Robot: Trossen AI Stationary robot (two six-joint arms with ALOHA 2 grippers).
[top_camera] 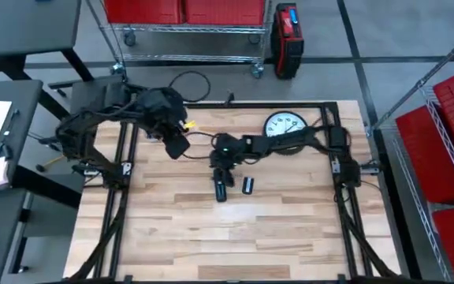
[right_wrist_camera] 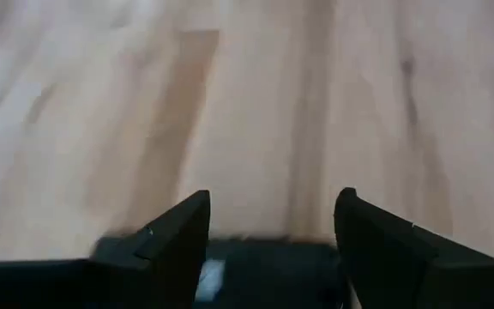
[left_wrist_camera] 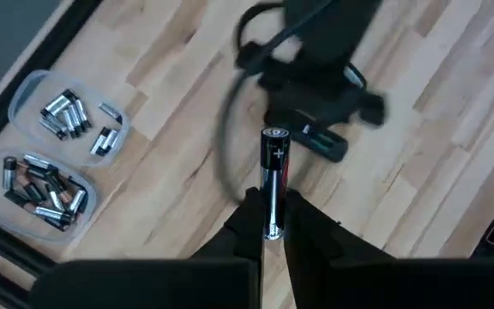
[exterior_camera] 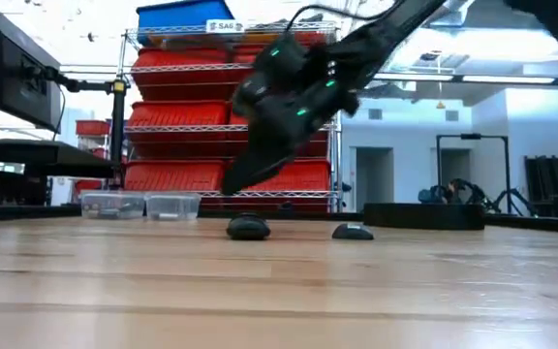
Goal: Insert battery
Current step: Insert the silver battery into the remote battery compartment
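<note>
Silver and black, the battery (left_wrist_camera: 272, 184) is clenched upright between the fingers of your left end effector (left_wrist_camera: 270, 225), plus end away from the wrist, so the pick-up is done. In the high view that left end effector (top_camera: 176, 146) sits at about ten o'clock from the desk's middle, well apart from the target.

The dark device (top_camera: 221, 185), which looks like a remote, lies flat near the middle of the desk (top_camera: 211, 237); its separate cover (top_camera: 247, 186) rests just beside it at three o'clock. Your right end effector (top_camera: 223, 162) hovers over the device's far end with its fingers (right_wrist_camera: 178, 236) spread wide and nothing gripped; the right wrist view shows the dark body lying between them.

What is left, as I judge it: you steady the device with the right arm, carry the battery across and down into the bay, and seat it. Whether the bay is bare or part filled you cannot tell from these views.

Two clear tubs of spare cells (left_wrist_camera: 54, 163) sit near the desk's edge, and a wall clock (top_camera: 284, 125) lies at one o'clock.
</note>
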